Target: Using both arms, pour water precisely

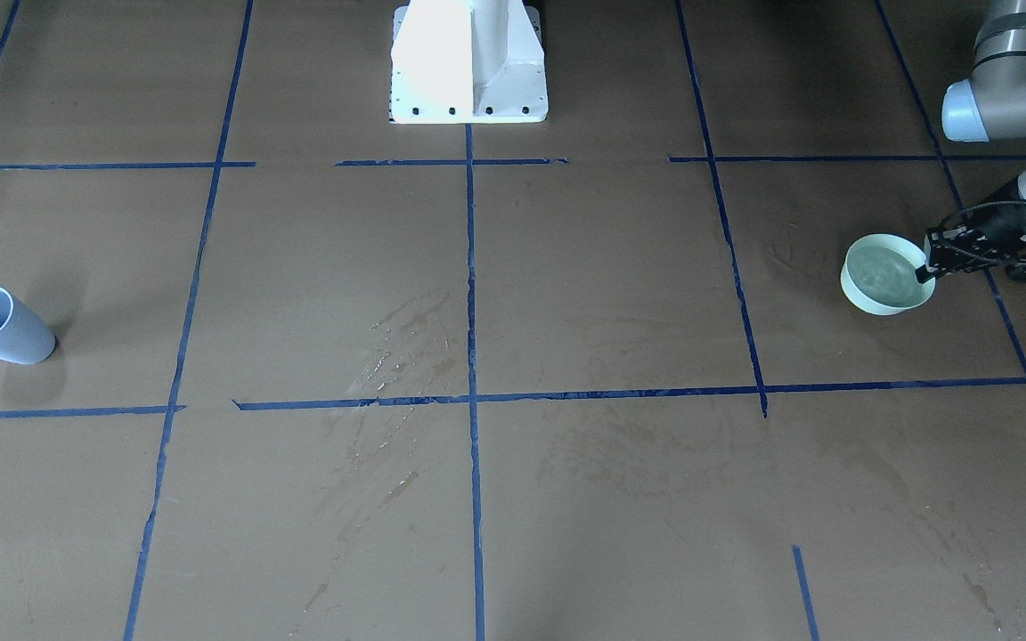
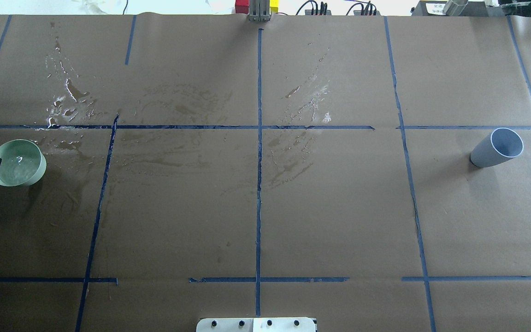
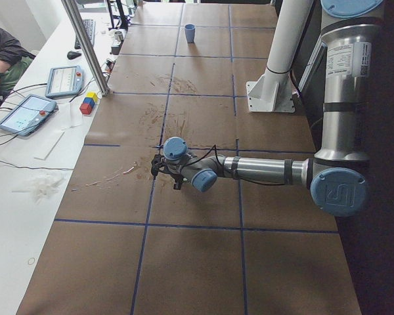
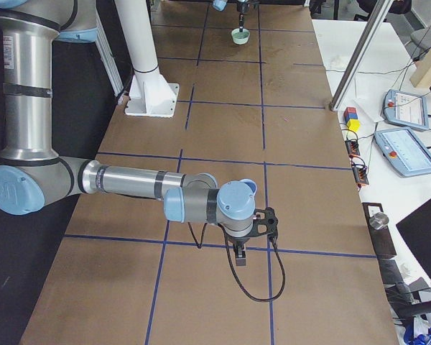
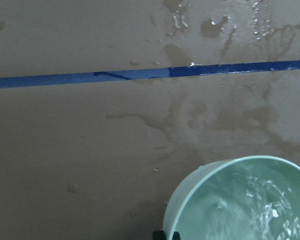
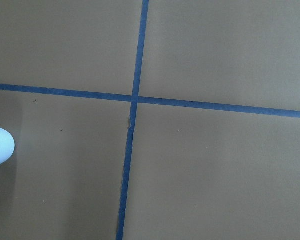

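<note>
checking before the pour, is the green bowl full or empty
Partly full: rippling, glinting water shows inside the bowl, below its rim.

We are in a robotics lab. We see the left arm (image 3: 262,170) and the right arm (image 4: 129,183) beside a white pedestal (image 1: 468,71), at a table (image 2: 330,207) covered in brown board and gridded with blue tape (image 2: 258,207). Alongside it, a white bench (image 3: 20,203) holds touchscreen pendants (image 3: 25,113) and coloured blocks (image 3: 88,104).

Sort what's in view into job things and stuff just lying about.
Job: water in the green bowl, left claw gripping its rim, grey-blue cup, right claw.
Lying about: coloured blocks, two touchscreen pendants, spilled streaks on the brown board.
</note>
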You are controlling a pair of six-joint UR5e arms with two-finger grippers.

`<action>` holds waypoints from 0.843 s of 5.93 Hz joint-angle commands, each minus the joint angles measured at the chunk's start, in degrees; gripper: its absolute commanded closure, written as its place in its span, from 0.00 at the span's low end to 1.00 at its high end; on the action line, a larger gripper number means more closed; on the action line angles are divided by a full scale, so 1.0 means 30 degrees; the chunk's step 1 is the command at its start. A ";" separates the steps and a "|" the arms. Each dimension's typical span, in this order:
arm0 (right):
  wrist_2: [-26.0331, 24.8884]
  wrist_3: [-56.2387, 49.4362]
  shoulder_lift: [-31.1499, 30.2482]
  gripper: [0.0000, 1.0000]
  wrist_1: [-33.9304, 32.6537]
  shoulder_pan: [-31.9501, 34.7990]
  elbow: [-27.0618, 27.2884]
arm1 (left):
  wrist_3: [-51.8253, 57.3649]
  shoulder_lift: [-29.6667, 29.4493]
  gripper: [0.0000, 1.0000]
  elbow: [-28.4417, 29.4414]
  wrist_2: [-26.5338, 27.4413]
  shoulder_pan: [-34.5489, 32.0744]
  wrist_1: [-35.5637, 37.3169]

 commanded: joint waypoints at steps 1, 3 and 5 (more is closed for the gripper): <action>-0.0021 0.0000 0.0000 0.00 0.0000 0.0001 0.0026 | -0.0022 -0.0099 0.98 0.0589 -0.0218 0.0046 -0.0195; -0.0021 -0.0030 0.0000 0.00 0.0000 0.0001 0.0026 | 0.0007 -0.0479 0.94 0.1118 -0.0218 0.0076 -0.0282; -0.0021 -0.0030 0.0000 0.00 0.0000 -0.0057 0.0026 | 0.0007 -0.0480 0.72 0.1118 -0.0218 0.0105 -0.0312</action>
